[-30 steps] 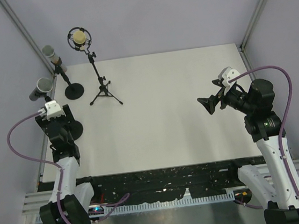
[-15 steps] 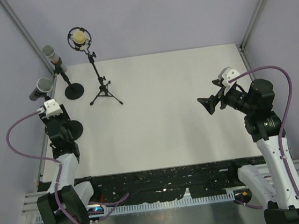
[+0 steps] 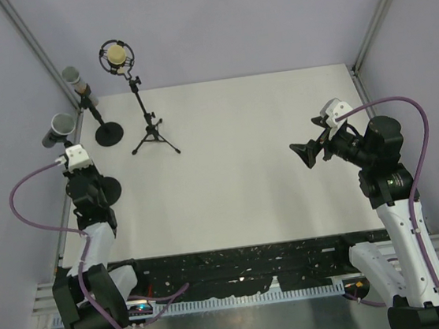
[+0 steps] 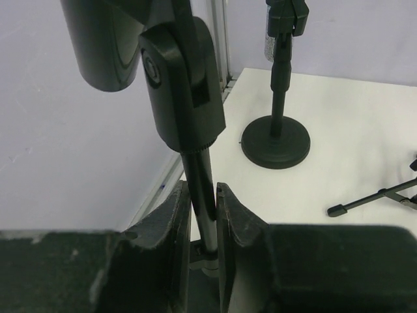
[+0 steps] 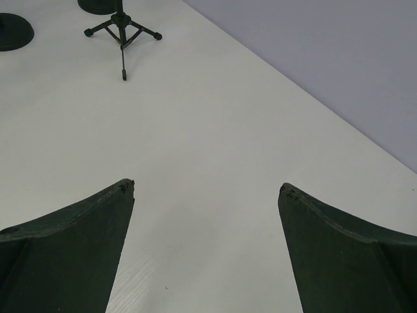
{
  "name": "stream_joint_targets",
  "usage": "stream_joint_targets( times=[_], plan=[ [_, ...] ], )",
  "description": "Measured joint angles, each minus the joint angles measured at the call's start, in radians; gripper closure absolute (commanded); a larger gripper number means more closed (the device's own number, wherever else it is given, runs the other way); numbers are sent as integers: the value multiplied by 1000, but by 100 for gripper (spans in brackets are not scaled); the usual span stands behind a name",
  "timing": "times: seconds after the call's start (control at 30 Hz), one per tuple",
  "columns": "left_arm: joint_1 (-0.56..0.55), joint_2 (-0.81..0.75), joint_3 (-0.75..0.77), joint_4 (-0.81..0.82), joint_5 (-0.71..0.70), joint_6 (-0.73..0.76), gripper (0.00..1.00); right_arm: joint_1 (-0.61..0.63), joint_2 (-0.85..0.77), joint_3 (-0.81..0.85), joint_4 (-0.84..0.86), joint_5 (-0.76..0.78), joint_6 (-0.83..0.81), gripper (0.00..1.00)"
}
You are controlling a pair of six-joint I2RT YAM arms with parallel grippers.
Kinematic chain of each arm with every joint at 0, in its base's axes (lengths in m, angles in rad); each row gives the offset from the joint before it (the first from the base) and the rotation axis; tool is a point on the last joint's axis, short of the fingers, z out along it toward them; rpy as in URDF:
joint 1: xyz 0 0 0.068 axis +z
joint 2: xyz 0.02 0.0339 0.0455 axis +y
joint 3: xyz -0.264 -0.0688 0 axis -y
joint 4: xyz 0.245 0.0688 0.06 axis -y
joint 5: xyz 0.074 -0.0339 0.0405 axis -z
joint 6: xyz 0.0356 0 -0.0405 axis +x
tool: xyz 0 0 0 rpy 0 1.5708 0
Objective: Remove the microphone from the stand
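The nearest microphone (image 3: 61, 128), grey-headed with a dark body (image 4: 104, 45), sits tilted in a black clip (image 4: 182, 85) on top of its stand. My left gripper (image 4: 203, 190) is shut on that stand's thin pole (image 4: 199, 171), just below the clip, with a finger (image 4: 174, 228) pressed against each side. In the top view the left gripper (image 3: 85, 182) hangs over the stand's round base (image 3: 111, 189) at the table's left edge. My right gripper (image 5: 207, 186) stands wide open over bare table at the right (image 3: 309, 153), holding nothing.
A second microphone (image 3: 73, 76) stands on a round-based stand (image 4: 275, 140) behind the first. A yellow microphone (image 3: 117, 55) in a shock mount sits on a tripod stand (image 3: 153, 136), whose legs show in the right wrist view (image 5: 122, 29). The side wall (image 4: 65, 169) is close on the left.
The left gripper's jaws have come together onto the stand's pole, and that wrist has shifted slightly forward. The right arm has not moved.
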Motion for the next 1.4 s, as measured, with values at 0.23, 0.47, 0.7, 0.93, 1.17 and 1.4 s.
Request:
stream_joint_targets(
  times=[0.23, 0.47, 0.7, 0.93, 1.17, 1.4],
  plan=[
    [5, 5, -8, 22, 23, 0, 100, 0, 0, 0, 0, 0, 0, 5],
    [7, -26, -34, 38, 80, 9, 100, 0, 0, 0, 0, 0, 0, 5],
    [8, -122, -68, -10, 231, 30, 100, 0, 0, -1, 0, 0, 0, 5],
    [7, -216, -70, -132, 373, 17, 100, 0, -1, -2, 0, 0, 0, 5],
    [8, -276, -67, -217, 468, -23, 100, 0, -1, -2, 0, 0, 0, 5],
    [-2, -278, -47, -273, 583, -100, 100, 0, 0, -5, 2, 0, 0, 5]
  ],
)
